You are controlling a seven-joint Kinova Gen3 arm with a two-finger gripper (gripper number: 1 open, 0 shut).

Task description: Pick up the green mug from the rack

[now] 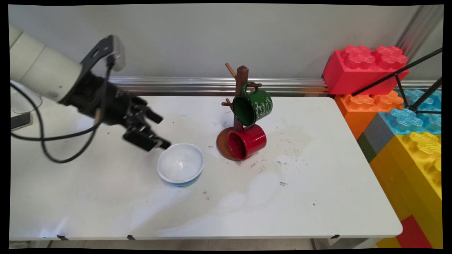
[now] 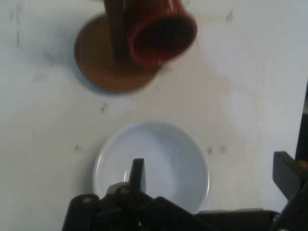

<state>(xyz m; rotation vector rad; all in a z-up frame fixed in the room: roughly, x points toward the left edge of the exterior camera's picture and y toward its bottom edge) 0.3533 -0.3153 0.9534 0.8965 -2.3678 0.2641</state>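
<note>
My black gripper [image 1: 161,132] hangs open just left of a white bowl with a blue underside [image 1: 180,163], its lower finger close to the bowl's left rim. In the hand view the bowl [image 2: 163,154] lies right below the gripper [image 2: 211,173], one finger [image 2: 138,172] over its inside and the other beyond its rim; nothing is held. To the right of the bowl stands a brown wooden mug tree [image 1: 242,76]. A green mug [image 1: 254,104] hangs on an upper peg, and a red mug [image 1: 247,141] hangs low by the round base [image 2: 103,62].
Large toy bricks are stacked off the table's right end: red [image 1: 363,67], orange [image 1: 370,104], blue [image 1: 413,118] and yellow [image 1: 416,158]. Black tripod legs [image 1: 399,74] cross in front of them. An aluminium rail [image 1: 197,84] runs along the back wall.
</note>
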